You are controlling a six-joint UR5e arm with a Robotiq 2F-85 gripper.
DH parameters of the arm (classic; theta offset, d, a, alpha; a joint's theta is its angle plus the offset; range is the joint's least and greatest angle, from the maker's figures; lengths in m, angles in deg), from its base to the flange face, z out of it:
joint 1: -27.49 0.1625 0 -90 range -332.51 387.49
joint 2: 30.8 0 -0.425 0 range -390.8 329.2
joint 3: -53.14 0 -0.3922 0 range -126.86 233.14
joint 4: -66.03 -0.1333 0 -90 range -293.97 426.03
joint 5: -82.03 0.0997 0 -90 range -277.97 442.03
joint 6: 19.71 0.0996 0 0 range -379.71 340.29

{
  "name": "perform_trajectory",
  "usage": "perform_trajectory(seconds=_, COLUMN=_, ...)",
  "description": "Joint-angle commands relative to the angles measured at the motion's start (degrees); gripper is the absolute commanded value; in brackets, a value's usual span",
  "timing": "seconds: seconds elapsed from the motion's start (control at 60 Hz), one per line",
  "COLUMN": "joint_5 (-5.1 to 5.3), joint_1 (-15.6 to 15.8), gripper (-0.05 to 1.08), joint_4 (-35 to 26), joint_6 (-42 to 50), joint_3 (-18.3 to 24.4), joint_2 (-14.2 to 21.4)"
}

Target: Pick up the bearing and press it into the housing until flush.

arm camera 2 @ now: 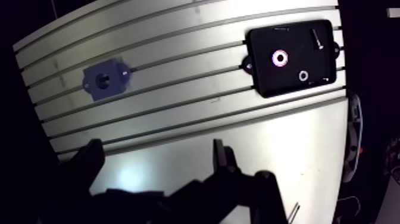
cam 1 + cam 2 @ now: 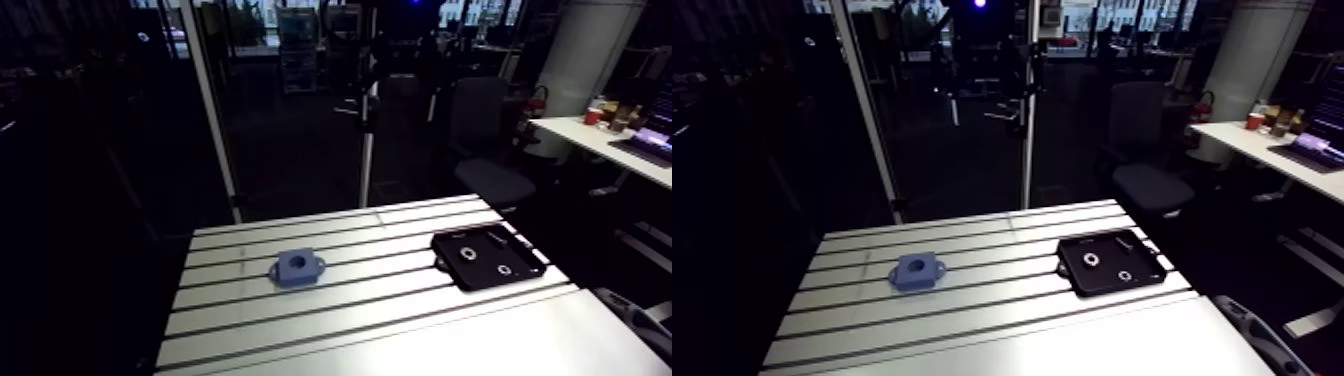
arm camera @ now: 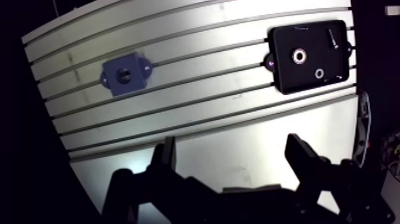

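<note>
Arm view: your blue plastic housing with two mounting ears [image 2: 298,266] sits on the slotted aluminium table [image 2: 380,300], bore facing up. Well apart to its right lies a black rectangular tray [image 3: 291,80]. The silvery ring-shaped bearing [image 3: 298,56] rests in it, with a smaller ring [image 3: 319,73] near it. Wrist view: your black two-finger gripper [image 3: 232,143] hangs over bare table, fingers spread wide, nothing between them.
</note>
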Motion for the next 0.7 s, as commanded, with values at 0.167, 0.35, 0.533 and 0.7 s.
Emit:
perform_trajectory(seconds=0.167, joint_5=0.02, joint_1=-1.4, gripper=0.01, joint_4=-2.6, joint_6=-2.5, joint_3=-4.6, joint_2=5.5)
perform_trajectory(seconds=0.35, joint_5=0.02, joint_1=-1.4, gripper=0.01, joint_4=-2.6, joint_6=-2.5, joint_3=-4.6, joint_2=5.1)
perform_trajectory(seconds=0.533, joint_5=0.02, joint_1=-1.3, gripper=0.01, joint_4=-2.6, joint_6=-2.5, joint_3=-4.6, joint_2=5.1)
perform_trajectory(seconds=0.7, joint_5=0.02, joint_1=-1.4, gripper=0.01, joint_4=-2.5, joint_6=-2.6, joint_3=-4.6, joint_2=4.9)
